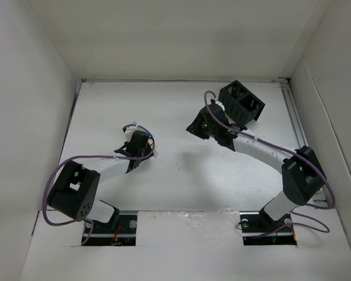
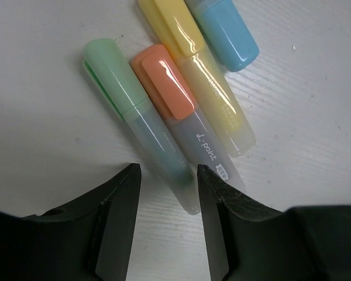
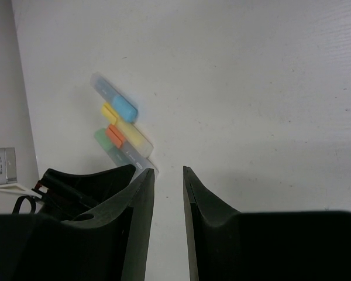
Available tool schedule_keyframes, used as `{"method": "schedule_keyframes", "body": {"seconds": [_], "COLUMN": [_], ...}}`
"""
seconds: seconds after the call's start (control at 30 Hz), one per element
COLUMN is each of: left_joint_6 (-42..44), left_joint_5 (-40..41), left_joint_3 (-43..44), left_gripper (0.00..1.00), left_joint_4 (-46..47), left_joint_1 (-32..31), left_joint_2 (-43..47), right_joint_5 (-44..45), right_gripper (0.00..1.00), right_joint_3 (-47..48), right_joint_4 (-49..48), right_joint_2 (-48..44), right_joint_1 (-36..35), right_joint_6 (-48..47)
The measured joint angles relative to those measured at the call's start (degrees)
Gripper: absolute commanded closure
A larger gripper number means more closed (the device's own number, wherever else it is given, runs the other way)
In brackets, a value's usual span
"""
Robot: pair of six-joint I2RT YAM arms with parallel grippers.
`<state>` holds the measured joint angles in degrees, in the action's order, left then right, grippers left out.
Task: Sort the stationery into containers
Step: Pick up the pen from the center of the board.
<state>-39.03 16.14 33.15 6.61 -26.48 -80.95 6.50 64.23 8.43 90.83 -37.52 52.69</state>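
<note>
Four highlighters lie side by side on the white table in the left wrist view: green (image 2: 114,88), orange (image 2: 164,82), yellow (image 2: 184,41) and pale blue (image 2: 228,32). My left gripper (image 2: 168,175) is open and low over them, and the clear end of the green marker lies between its fingertips. The right wrist view shows the same markers (image 3: 120,126) far to its left. My right gripper (image 3: 169,171) is open and empty above bare table. The black mesh organizer (image 1: 241,100) stands at the back right, just behind the right gripper (image 1: 206,126). In the top view the left gripper (image 1: 138,152) hides the markers.
White walls enclose the table (image 1: 181,175) on the left, back and right. Purple cables loop around both arms. The right arm (image 1: 263,155) stretches diagonally across the right side of the table.
</note>
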Motion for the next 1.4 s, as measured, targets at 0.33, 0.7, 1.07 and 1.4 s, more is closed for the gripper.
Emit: {"method": "schedule_keyframes", "body": {"seconds": [0.33, 0.7, 1.07, 1.4], "left_joint_6": [-0.04, -0.48, 0.66, 4.66], "left_joint_5": [0.85, 0.66, -7.21, -24.87], "left_joint_3": [0.48, -1.09, -3.98, -10.6], "left_gripper": [0.87, 1.0, 1.0, 1.0], "left_joint_4": [-0.9, -7.82, -7.5, 9.42], "left_joint_1": [-0.79, -0.79, -0.79, -0.79], "left_joint_2": [-0.5, 10.56, 29.75, 29.24], "right_joint_5": [-0.57, -3.8, -16.63, -22.47], "right_gripper": [0.68, 0.59, 0.4, 0.21], "right_joint_3": [0.0, 0.15, -0.24, -2.27], "right_joint_4": [-0.09, -0.09, -3.08, -7.93], "right_joint_2": [1.2, 2.03, 1.53, -4.81], "right_joint_1": [0.28, 0.44, 0.42, 0.42], "right_joint_6": [-0.02, -0.79, -2.99, -4.39]}}
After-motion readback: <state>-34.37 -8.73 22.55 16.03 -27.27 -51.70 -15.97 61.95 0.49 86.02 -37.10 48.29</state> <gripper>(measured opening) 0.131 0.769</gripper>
